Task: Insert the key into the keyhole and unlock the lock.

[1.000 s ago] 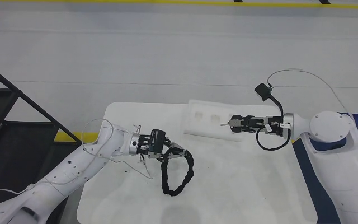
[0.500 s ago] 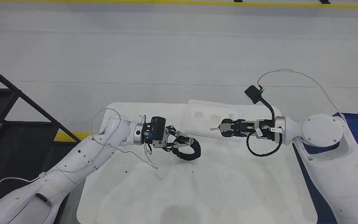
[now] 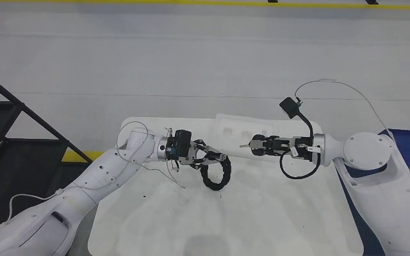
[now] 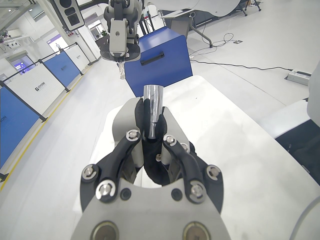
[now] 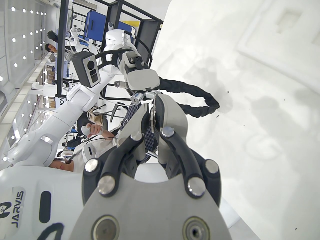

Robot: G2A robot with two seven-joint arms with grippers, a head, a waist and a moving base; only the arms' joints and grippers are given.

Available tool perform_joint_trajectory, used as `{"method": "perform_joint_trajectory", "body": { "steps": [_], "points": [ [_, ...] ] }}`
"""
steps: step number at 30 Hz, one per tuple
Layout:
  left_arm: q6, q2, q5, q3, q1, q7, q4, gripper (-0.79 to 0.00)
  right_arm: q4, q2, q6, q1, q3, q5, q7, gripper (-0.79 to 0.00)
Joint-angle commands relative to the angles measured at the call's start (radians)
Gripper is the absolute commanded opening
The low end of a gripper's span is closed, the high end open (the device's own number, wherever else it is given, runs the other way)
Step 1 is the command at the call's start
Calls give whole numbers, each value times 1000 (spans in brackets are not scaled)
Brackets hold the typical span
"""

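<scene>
My left gripper is shut on the lock, a chrome cylinder with a black sleeved cable. The cylinder's end sticks out past the fingertips toward the right arm. The cable loop hangs below it over the white table. My right gripper is shut on the key, whose blade points at the cylinder across a short gap. In the right wrist view the key head sits between the fingers, with the keyhole end and cable just beyond the tips.
A white foam tray with small square recesses lies at the table's back edge, behind both grippers, and also appears in the right wrist view. A black frame stands off the table's left side.
The left arm lifted the lock and carried it rightward, and the cable loop drew up shorter. The right gripper moved left with the key, closing the gap to the cylinder.
</scene>
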Motion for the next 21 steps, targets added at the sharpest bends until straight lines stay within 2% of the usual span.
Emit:
{"method": "perform_joint_trajectory", "body": {
  "steps": [1, 6, 10, 15, 21],
  "points": [
    [0, 0, 0, 0, 0, 0, 0, -785, 0, 0, 0, 0, 0, 0, 0, -785],
    [4, 0, -1, 0, 3, -5, -1, -785, 0, 0, 0, 0, 0, 0, 0, -785],
    [-3, -8, -73, -5, 37, -37, -13, -785, -19, -1, -4, -13, -8, 1, -25, -785],
    [17, -34, -87, 10, 35, -100, -10, -785, -94, 3, 9, -2, -29, -43, -1, -785],
    [67, -70, -118, 22, 37, -68, 37, -785, -161, 7, 33, 23, -55, -94, 34, -785]
  ]
}}
